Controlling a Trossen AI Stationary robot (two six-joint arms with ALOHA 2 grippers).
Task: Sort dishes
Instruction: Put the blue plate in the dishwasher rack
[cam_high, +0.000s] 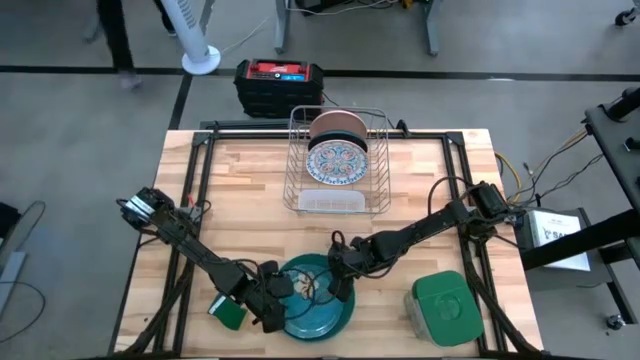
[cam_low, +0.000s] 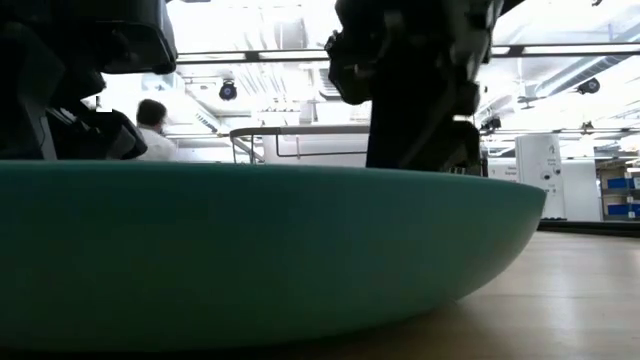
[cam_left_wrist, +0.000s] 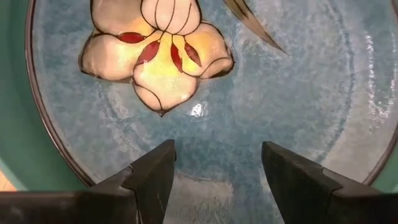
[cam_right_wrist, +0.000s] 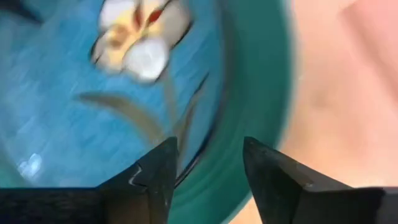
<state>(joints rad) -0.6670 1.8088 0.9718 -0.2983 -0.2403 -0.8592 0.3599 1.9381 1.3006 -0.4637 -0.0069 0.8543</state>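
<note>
A blue plate (cam_high: 318, 300) with a flower painted on it lies in a larger bright teal-green dish on the table near the front edge; the dish fills the low view (cam_low: 250, 250). My left gripper (cam_left_wrist: 214, 180) hovers open over the plate's left part (cam_high: 272, 300), fingers pointing down. My right gripper (cam_right_wrist: 205, 168) is open above the plate's far right rim (cam_high: 340, 268), one fingertip over the inside and one over the dish's rim. A white ornamented plate (cam_high: 335, 162), a dark one (cam_high: 338, 142) and a salmon-pink one (cam_high: 335, 124) stand on edge in the wire rack (cam_high: 300, 175).
A square green-lidded container (cam_high: 443, 308) sits to the right of the plate near the front edge. A small green sponge (cam_high: 228, 313) lies just left of my left gripper. A black and red box (cam_high: 280, 85) stands behind the table. Bare wood lies between the rack and the plate.
</note>
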